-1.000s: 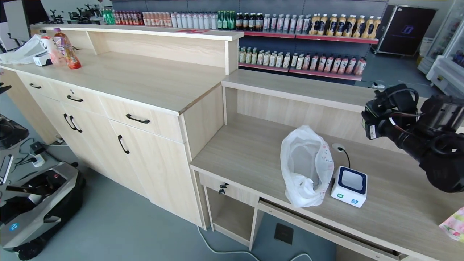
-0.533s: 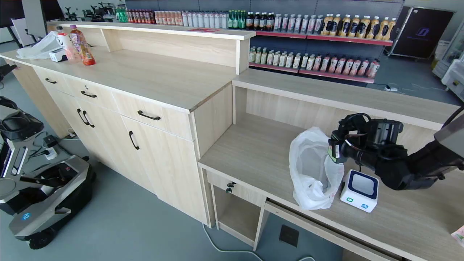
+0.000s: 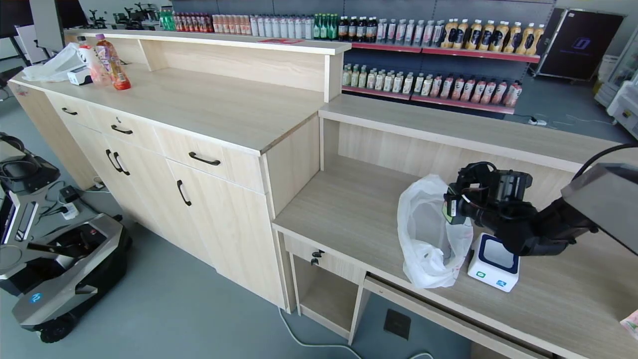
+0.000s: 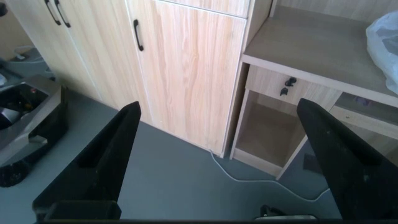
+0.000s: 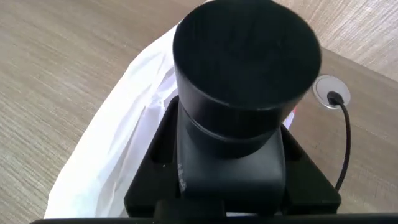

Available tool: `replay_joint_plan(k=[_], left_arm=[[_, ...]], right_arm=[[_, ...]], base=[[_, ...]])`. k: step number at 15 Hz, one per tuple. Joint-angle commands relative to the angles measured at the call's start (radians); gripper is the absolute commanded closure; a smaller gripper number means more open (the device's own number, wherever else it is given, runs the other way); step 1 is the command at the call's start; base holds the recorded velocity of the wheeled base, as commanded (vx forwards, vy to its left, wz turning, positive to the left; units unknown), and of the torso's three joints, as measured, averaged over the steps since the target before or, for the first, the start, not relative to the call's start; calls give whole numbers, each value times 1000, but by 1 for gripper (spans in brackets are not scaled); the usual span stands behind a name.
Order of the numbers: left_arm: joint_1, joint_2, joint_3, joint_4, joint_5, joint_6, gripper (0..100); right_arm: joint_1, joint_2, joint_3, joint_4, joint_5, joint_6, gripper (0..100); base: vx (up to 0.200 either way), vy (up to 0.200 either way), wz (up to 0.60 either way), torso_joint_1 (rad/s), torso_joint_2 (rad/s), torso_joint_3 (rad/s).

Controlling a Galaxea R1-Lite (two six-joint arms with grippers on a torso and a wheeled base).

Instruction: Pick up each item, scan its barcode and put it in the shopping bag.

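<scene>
Right gripper [image 3: 461,200] holds a black cylindrical container [image 3: 450,210] at the shopping bag [image 3: 424,234].
From where I stand, its fingers are clamped on the container, which hangs by the upper rim of the open white plastic bag. The bag stands on the lower counter [image 3: 349,209], just beside the white barcode scanner [image 3: 493,260]. The left gripper [image 4: 217,162] is held high, pointing nearly level toward the cabinet doors [image 4: 186,62] from a distance, its 2 fingers [image 4: 93,162] spread wide apart.
</scene>
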Motion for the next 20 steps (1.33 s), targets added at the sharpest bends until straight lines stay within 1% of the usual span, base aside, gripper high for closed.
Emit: replay_joint_plan(k=[1,7,8,9,10,17,20], left_arm=[[0,0,0,0,0,0,0],[0,0,0,0,0,0,0],[0,0,0,0,0,0,0],[0,0,0,0,0,0,0],[0,0,0,0,0,0,0],[0,0,0,0,0,0,0],[0,0,0,0,0,0,0]], right_arm=[[-2,62,-37,-4,7,0,100],[2,172,-158,-1,66,10,100],[8,197,-189,-1,97,10,100],[9,199,-192,-1,99,10,100],[15,237,-234,-3,99,10,100],[15,340,-364,6,131,10,100],[15,350,-386,42,132,7,100]], base=[[0,0,0,0,0,0],[0,0,0,0,0,0],[0,0,0,0,0,0],[0,0,0,0,0,0],[0,0,0,0,0,0],[0,0,0,0,0,0],[0,0,0,0,0,0]])
